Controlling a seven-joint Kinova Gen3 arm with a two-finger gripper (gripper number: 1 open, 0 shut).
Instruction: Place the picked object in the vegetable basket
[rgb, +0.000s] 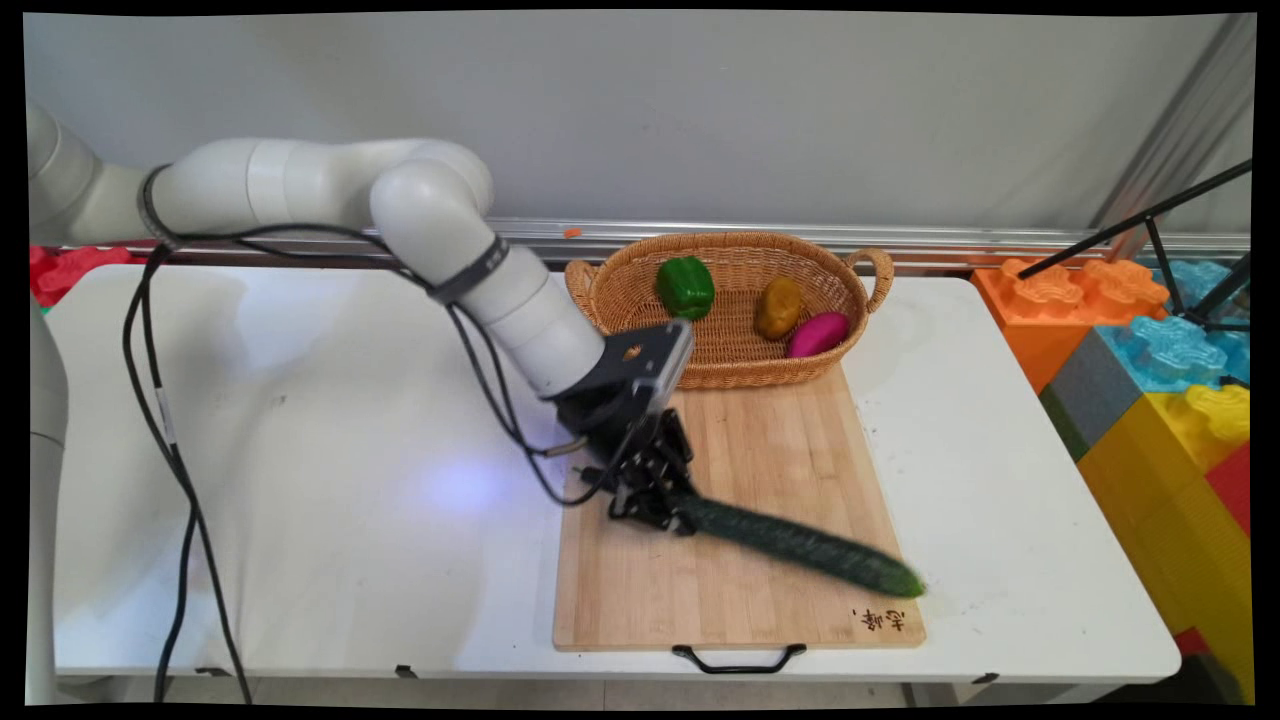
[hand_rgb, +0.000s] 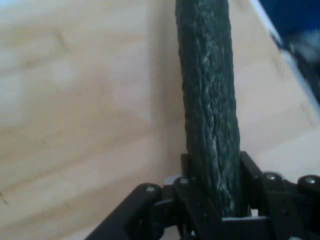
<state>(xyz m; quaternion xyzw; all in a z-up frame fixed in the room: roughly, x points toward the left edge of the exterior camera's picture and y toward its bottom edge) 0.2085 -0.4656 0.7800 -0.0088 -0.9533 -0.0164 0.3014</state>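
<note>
One long dark green cucumber is clamped at its end by the black pincer over the pale wooden cutting board (wicker basket behind) on the white bench.

cucumber on cutting board | basket behind board | vegetables inside basket

cucumber: long, dark green, rough-skinned
state: one end clamped between the fingers of the tool
pose: slanting from the tool toward the board's near right corner
place: over the wooden cutting board; far tip at the board's right edge
</note>
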